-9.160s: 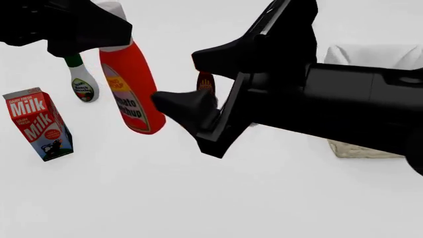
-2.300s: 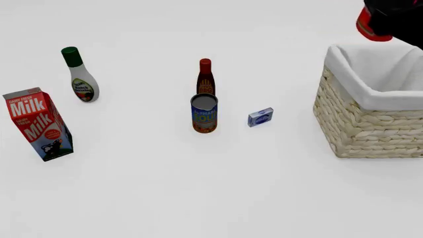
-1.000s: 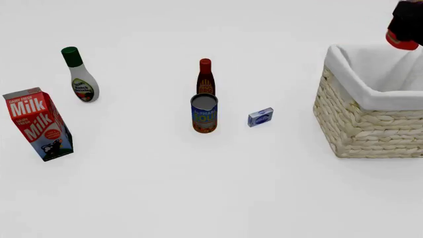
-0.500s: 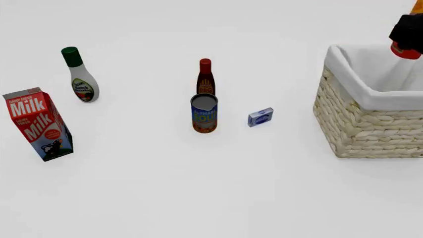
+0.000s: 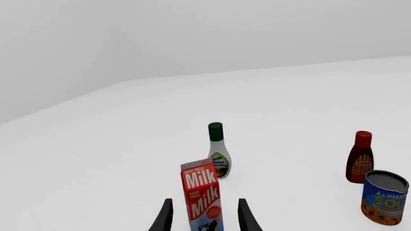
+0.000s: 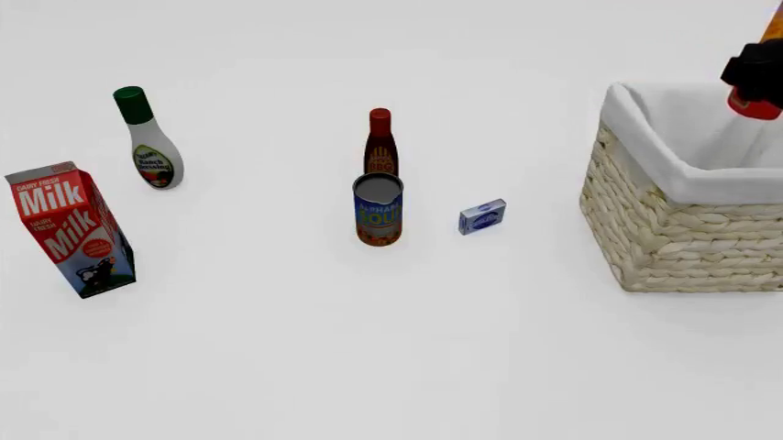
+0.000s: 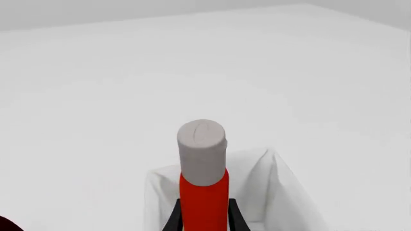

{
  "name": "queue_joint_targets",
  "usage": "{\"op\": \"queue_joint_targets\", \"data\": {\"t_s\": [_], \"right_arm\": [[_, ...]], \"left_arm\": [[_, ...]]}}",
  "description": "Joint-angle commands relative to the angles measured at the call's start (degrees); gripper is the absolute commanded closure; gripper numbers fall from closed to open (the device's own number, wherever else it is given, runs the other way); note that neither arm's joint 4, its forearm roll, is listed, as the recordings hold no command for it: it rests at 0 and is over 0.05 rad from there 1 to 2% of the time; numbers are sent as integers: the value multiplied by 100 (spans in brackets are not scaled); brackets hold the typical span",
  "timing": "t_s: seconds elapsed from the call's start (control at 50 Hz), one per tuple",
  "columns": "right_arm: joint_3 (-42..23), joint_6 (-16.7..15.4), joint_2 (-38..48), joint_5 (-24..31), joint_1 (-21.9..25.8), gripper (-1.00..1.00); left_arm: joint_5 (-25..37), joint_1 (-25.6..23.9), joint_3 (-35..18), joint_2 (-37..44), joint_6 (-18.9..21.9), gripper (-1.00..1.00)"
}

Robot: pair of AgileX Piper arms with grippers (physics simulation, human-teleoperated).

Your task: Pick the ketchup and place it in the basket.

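Note:
The ketchup (image 6: 755,107) hangs at the front view's far right edge, tilted, its red base pointing down into the basket (image 6: 685,240). My right gripper (image 6: 756,70) is shut on its red body, above the basket's far right part. In the right wrist view the ketchup (image 7: 203,163) stands between my fingers (image 7: 172,219), cap tipped toward the camera, with the basket's white lining (image 7: 273,180) just beyond it. My left gripper (image 5: 204,220) is open and empty; it shows only in the left wrist view, well back from the milk carton.
On the table stand a milk carton (image 6: 70,229) at the left, a green-capped white bottle (image 6: 149,139), a slim dark red bottle (image 6: 380,142), a soup can (image 6: 378,209) in front of it, and a small blue box (image 6: 482,217).
My right gripper has carried the ketchup further right and lower over the basket, and the red base now dips inside the rim. The other objects have not moved.

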Motion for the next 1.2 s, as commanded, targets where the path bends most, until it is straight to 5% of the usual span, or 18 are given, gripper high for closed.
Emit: {"op": "queue_joint_targets", "data": {"t_s": [0.02, 1.2], "right_arm": [[-143, 71, 206, 2, -90, 100], [-255, -31, 1069, -214, -327, 100]], "left_arm": [[2, 6, 3, 0, -13, -100], [-26, 11, 3, 0, -50, -100]]}}
